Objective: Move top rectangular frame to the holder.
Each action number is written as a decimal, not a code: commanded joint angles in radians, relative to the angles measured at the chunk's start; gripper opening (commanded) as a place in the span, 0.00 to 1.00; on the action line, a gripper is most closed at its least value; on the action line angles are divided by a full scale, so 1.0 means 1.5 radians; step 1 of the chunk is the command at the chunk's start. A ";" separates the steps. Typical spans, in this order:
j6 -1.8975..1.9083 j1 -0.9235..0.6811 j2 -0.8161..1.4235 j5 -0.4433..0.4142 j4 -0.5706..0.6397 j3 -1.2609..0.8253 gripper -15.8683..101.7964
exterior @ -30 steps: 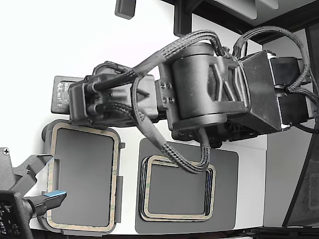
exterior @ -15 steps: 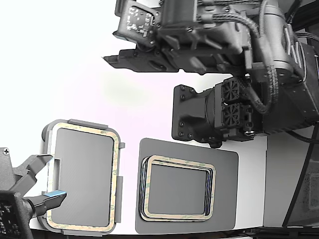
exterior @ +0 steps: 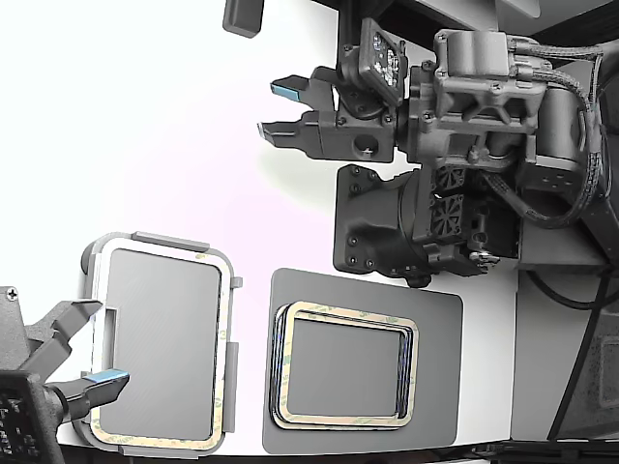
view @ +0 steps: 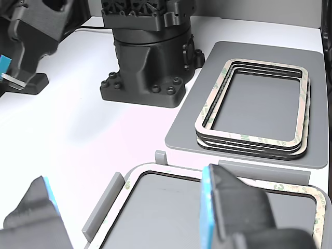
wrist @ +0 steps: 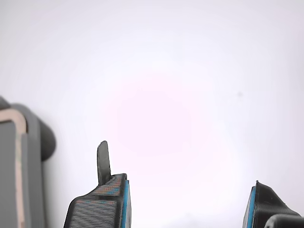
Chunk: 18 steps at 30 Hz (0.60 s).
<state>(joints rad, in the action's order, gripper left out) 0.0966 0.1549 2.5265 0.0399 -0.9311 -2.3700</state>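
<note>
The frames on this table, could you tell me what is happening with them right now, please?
One tan frame already lies in the light grey holder. A stack of frames sits on the dark mat. The arm's gripper is open and empty, up over bare white table, away from both. A second gripper sits at the holder's edge, touching nothing that I can see.

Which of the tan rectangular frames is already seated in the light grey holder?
The single frame at the exterior view's left, lying inside the holder with raised tabs. The other frames are stacked on the dark grey mat.
</note>
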 commanded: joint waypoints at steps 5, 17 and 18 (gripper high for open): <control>-0.007 0.012 0.171 0.002 -0.011 -0.111 0.98; -0.016 0.010 0.286 0.014 -0.020 -0.179 0.98; -0.016 0.010 0.286 0.014 -0.020 -0.179 0.98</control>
<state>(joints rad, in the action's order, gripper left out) 0.0736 0.1549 2.9330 0.0598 -0.9710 -2.6599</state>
